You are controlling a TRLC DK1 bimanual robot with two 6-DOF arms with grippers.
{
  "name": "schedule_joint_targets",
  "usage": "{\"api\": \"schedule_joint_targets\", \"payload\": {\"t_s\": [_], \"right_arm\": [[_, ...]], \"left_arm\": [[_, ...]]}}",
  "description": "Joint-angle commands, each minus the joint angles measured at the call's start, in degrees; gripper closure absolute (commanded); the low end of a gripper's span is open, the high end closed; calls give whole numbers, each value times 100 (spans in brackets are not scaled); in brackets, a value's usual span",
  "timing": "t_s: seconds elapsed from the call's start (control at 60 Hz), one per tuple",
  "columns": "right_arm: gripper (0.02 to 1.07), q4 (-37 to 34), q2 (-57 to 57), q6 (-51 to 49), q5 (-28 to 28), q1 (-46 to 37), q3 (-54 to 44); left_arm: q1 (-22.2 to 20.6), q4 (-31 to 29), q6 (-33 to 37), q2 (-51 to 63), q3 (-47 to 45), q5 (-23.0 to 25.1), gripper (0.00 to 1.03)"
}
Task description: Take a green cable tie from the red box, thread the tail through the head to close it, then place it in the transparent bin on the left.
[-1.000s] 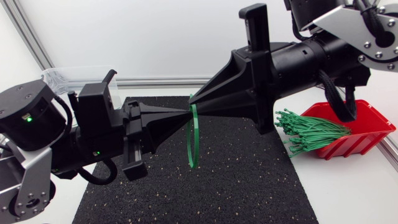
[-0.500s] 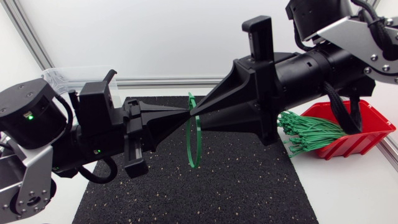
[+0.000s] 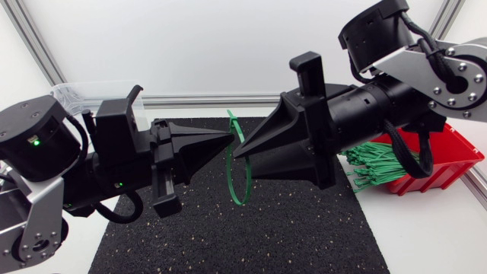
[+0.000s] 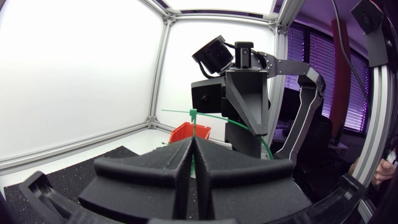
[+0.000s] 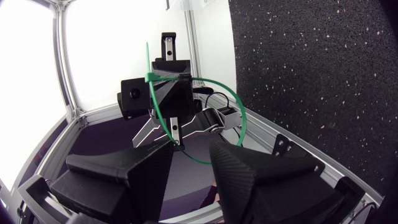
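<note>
A green cable tie (image 3: 240, 202), closed into a loop, hangs above the black mat (image 3: 289, 236). My left gripper (image 3: 230, 138) is shut on its upper part, just below the head (image 4: 193, 113). Facing it tip to tip is my right gripper (image 3: 237, 154), which stands open. In the right wrist view the loop (image 5: 239, 118) curves ahead of the spread fingers (image 5: 233, 171) and dips into the gap between them without being clamped. The red box (image 3: 453, 148) at the right holds a bundle of green ties (image 3: 373, 164). The transparent bin (image 3: 80, 95) sits at the back left, behind my left arm.
The black mat covers the middle of the table, with white tabletop on both sides. Both arms hover over the mat's centre, and the right arm's body hangs above the red box. An aluminium frame rail (image 3: 205, 99) runs along the back.
My right gripper has opened and let go of the tie, and its tip has dropped slightly. The left gripper has kept still with the loop.
</note>
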Motion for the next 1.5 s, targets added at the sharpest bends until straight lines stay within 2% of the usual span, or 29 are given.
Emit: {"api": "schedule_joint_targets", "payload": {"t_s": [0.0, 0.317, 0.533, 0.717, 0.867, 1.05, 1.167, 1.217, 1.283, 1.367, 1.433, 1.483], "right_arm": [[56, 27, -59, -169, -65, 80, -118], [35, 185, -94, -310, -197, 98, -215], [34, 185, 64, -635, -372, -500, -320], [34, 194, 275, -714, -451, -588, -153], [34, 159, 477, -855, -495, -412, 32], [35, -834, 802, -1734, -768, -289, 506], [35, -966, 925, -1874, -785, -262, 603], [38, -975, 969, -1892, -785, -236, 603], [53, -975, 1013, -1962, -777, -236, 612], [58, -975, 1084, -2041, -777, -236, 638], [65, -966, 1127, -2085, -777, -262, 647], [66, -966, 1154, -2094, -768, -271, 673]], "left_arm": [[43, 94, 290, 4, -168, -9, 100], [95, 85, 606, 39, -300, 123, 100], [412, 68, 457, 83, -274, 800, 100], [394, 50, 439, 118, -247, 1116, 100], [324, 68, 711, 276, -247, 1143, 100], [280, 85, 1028, 390, -230, 1143, 100], [227, 85, 1107, 364, -239, 1143, 100], [210, 85, 1168, 364, -265, 1143, 100], [192, 85, 1239, 373, -291, 1143, 100], [166, 85, 1283, 364, -300, 1134, 100], [166, 85, 1283, 338, -300, 1134, 100], [166, 85, 1274, 338, -291, 1134, 100]]}}
